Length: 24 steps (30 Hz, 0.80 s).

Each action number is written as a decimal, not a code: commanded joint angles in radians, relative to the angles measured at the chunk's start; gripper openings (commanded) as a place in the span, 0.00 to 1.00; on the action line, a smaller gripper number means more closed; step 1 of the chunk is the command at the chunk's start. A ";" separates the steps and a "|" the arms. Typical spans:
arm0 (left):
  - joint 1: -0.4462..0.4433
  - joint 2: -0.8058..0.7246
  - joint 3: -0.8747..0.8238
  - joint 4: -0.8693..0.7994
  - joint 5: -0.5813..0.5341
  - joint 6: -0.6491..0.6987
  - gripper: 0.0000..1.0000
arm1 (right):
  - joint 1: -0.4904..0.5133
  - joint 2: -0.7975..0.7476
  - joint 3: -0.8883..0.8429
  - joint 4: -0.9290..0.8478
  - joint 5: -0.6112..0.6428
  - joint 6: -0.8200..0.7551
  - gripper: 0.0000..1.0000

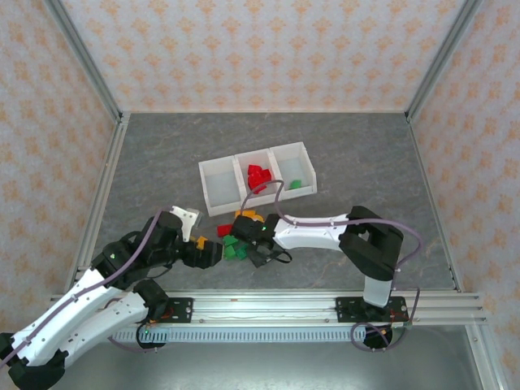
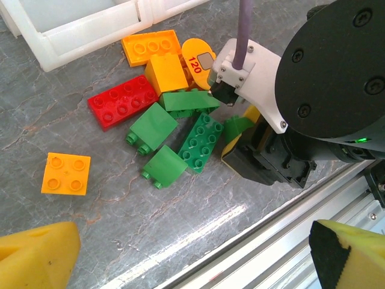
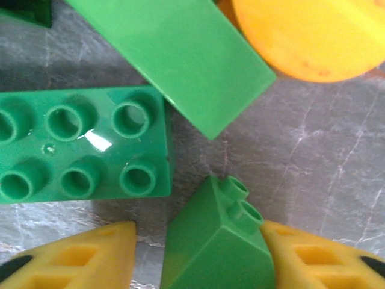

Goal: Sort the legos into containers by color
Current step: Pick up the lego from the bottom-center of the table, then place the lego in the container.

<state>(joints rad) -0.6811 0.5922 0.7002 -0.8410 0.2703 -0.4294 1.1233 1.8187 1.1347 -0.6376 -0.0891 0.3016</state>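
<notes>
The left arm [image 1: 97, 292] reaches in from the counter's [image 1: 162, 162] near left corner, low and stretched toward the middle of the near edge. The left gripper [image 2: 192, 262] hangs over the loose legos [image 2: 162, 114] with its jaws spread wide and released. Its yellow fingertips [image 2: 36, 256] are cut off by the bottom of the wrist view.

An orange square plate [image 2: 66, 173] lies apart at the pile's left, with bare counter around it. A red brick [image 2: 123, 101], orange pieces and several green ones crowd together, touching. The pile's right side is hidden under the right arm's wrist.

Behind the pile, near the counter's middle and slightly turned, stand the containers [image 1: 221, 185]. There are red legos [image 1: 258, 175] in the middle bin and a green one [image 1: 296, 184] in the right. How many is hard to make out.

The right arm [image 1: 317, 231] rises at the near right, folds at the elbow and runs left, low, to the pile. The right gripper [image 3: 198, 253] points down, its jaws straddling a small sloped green brick [image 3: 216, 241] on the counter. One pad [image 3: 319, 259] is against it and a sliver of counter shows beside the other, so a firm clamp cannot be told. The brick's lower part is cut off. Bare counter stretches to the far and right edges.
</notes>
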 commanded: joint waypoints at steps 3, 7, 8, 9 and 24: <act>-0.008 -0.010 0.024 0.000 -0.032 -0.017 0.99 | -0.015 -0.033 -0.030 0.010 0.097 -0.019 0.30; -0.008 0.015 0.024 -0.001 -0.032 -0.020 0.99 | -0.018 -0.111 -0.034 -0.033 0.125 -0.031 0.23; -0.008 0.026 0.025 -0.002 -0.037 -0.020 0.99 | -0.022 -0.146 -0.037 -0.046 0.145 -0.042 0.21; -0.008 0.038 0.028 -0.005 -0.037 -0.020 0.99 | -0.031 -0.187 -0.041 -0.058 0.163 -0.054 0.20; -0.011 0.182 0.158 0.174 0.020 0.054 0.99 | -0.630 -0.331 0.114 0.147 -0.093 -0.213 0.21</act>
<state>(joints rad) -0.6811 0.7364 0.8349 -0.7559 0.2634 -0.4091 0.5377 1.3888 1.1675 -0.5446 -0.1055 0.1322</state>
